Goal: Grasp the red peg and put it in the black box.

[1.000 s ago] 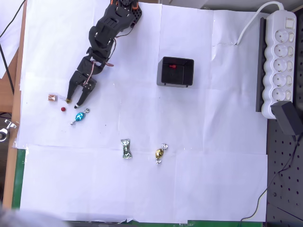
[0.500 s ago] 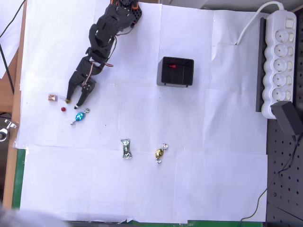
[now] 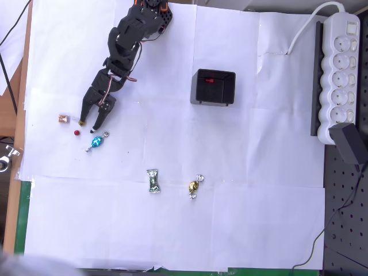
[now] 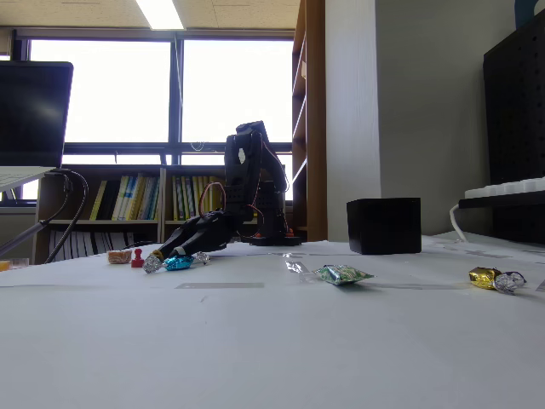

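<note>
Reaching: the black arm stretches low from the top of the overhead view down toward the left side of the paper.
Fingers: the fingers (image 3: pixel 88 125) are spread apart with nothing between them, tips just above the sheet.
Red peg: the red peg (image 3: pixel 77 133) sits on the paper just beside the fingertips, apart from them; in the fixed view it stands upright (image 4: pixel 137 258).
Neighbours: a pinkish-brown square piece (image 3: pixel 64 119) lies near the peg on its upper left, and a blue-wrapped candy (image 3: pixel 97 141) lies just beyond the fingertips.
Black box: the black box (image 3: pixel 213 87) stands well apart to the right, with something small and red in its hollow.
Surface: the worktop (image 3: pixel 259 172) is covered in white paper sheets; a green candy (image 3: pixel 153 180) and a gold candy (image 3: pixel 195 186) rest lower down.
Room: a white power strip (image 3: pixel 340 69) lies at the right edge; bright windows and a bookshelf (image 4: pixel 128 200) stand behind.
</note>
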`<state>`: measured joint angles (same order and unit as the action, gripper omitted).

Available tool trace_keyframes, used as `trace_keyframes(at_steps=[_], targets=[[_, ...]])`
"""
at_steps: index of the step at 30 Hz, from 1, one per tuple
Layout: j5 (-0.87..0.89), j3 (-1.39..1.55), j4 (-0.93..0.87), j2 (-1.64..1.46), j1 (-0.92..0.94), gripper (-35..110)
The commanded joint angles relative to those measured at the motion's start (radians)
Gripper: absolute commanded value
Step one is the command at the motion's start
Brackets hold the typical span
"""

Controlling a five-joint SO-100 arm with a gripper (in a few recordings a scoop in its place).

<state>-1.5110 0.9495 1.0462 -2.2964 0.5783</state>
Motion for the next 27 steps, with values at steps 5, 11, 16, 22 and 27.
trace_keyframes(at_steps=[5,11,16,22,27], targets=[[-0.048,0.083,-0.003,-0.031,0.069,14],[-0.086,0.084,-0.003,-0.04,0.074,14],[-0.089,0.084,-0.003,-0.037,0.067,14],[-0.094,0.121,-0.02,-0.052,0.058,14],[-0.098,0.169,-0.035,-0.074,0.051,14]])
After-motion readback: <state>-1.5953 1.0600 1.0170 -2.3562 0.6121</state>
